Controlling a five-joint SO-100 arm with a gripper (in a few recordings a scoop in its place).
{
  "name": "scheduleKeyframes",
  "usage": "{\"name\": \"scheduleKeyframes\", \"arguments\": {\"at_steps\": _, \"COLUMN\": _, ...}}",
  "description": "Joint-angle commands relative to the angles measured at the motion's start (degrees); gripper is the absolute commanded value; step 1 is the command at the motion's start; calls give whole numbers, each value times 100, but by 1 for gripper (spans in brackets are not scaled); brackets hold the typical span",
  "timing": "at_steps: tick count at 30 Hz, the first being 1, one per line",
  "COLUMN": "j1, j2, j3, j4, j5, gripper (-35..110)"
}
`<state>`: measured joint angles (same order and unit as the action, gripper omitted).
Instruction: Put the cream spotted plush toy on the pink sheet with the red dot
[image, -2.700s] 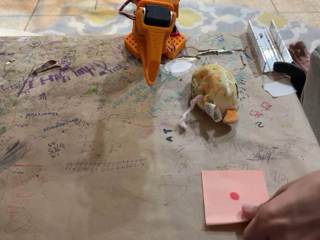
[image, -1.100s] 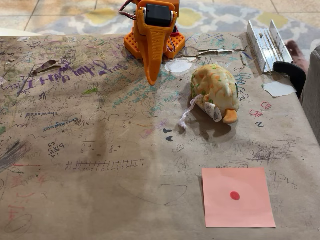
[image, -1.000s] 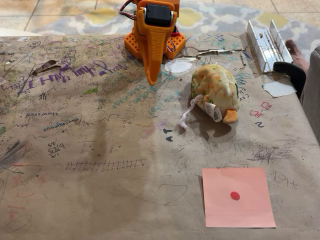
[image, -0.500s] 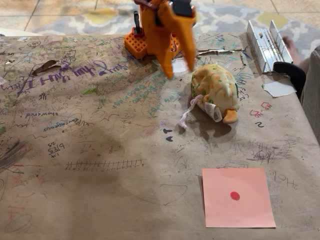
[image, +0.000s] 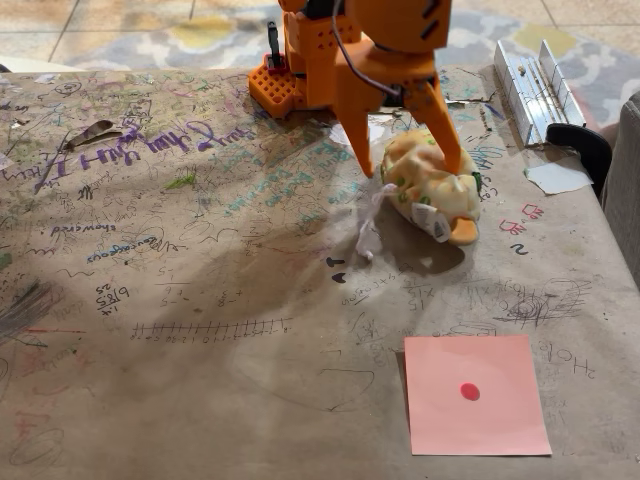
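Note:
The cream spotted plush toy lies on the scribbled brown table right of centre, its orange foot toward the front right and its white tag at the front. My orange gripper is open and comes down over the plush from behind. One finger stands at its left side. The other finger rests on its upper right. The jaws straddle the toy without closing on it. The pink sheet with the red dot lies flat near the front right, well apart from the plush.
A loose white string trails left of the plush. A metal rail, a black clamp and a white paper scrap sit at the right edge. The arm's orange base stands at the back.
The arm has swung right from the table's middle back and dropped over the plush with its jaws spread. A hand that held the pink sheet is gone. The plush has been squashed slightly.

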<state>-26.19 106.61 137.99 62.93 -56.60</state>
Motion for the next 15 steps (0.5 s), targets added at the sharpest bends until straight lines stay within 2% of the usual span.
{"name": "scheduleKeyframes", "arguments": {"at_steps": 1, "j1": -343, "j2": -255, "j3": 220, "j4": -369, "j5": 105, "gripper": 13}}
{"name": "scheduleKeyframes", "arguments": {"at_steps": 2, "j1": -396, "j2": -229, "j3": 343, "j4": -510, "j5": 202, "gripper": 1}}
{"name": "scheduleKeyframes", "arguments": {"at_steps": 3, "j1": -396, "j2": -114, "j3": 404, "j4": -510, "j5": 281, "gripper": 0}}
{"name": "scheduleKeyframes", "arguments": {"at_steps": 10, "j1": -26, "j2": 1239, "j3": 1020, "j4": -1046, "j5": 905, "gripper": 0}}
{"name": "scheduleKeyframes", "arguments": {"at_steps": 15, "j1": 729, "j2": 3410, "j3": 923, "j4": -958, "j5": 1345, "gripper": 0}}
